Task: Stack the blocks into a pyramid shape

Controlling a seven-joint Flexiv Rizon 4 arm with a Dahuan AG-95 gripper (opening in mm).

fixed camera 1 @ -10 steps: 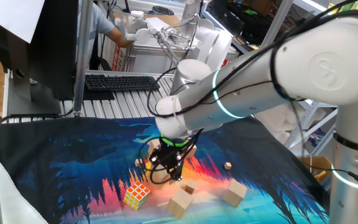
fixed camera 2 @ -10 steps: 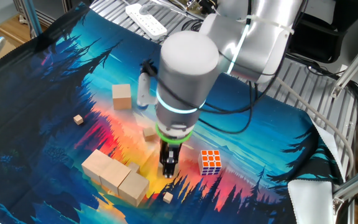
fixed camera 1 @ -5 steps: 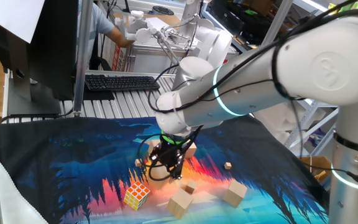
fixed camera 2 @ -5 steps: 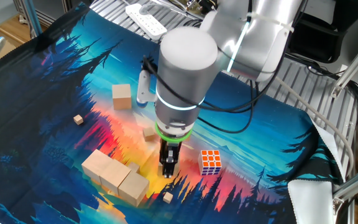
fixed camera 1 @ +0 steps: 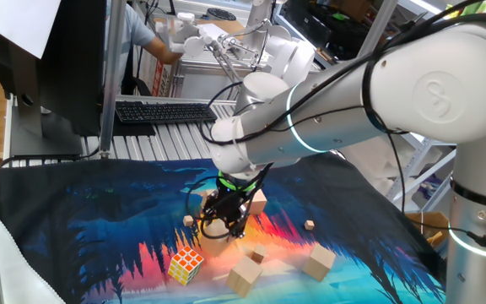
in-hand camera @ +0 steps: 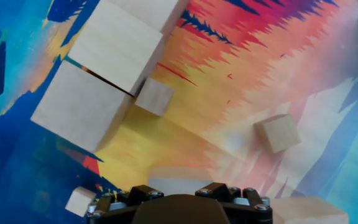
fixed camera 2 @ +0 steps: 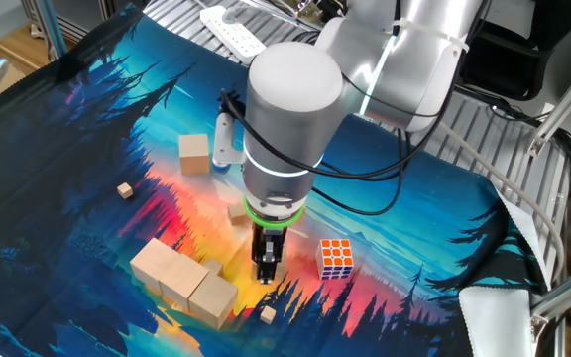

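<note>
Gripper (fixed camera 2: 266,270) hangs beside smooth pale wooden cube blocks (fixed camera 2: 183,280).

Row of blocks (fixed camera 2: 182,281) left of claw (fixed camera 2: 266,273) — puzzle cube (fixed camera 2: 336,258) right

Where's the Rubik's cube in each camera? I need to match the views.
One fixed view: Rubik's cube, lower left of centre, left of the tool.
Other fixed view, right of the tool.
Hand view: not in it.
Shared landmark: the mat's orange-red patch.
</note>
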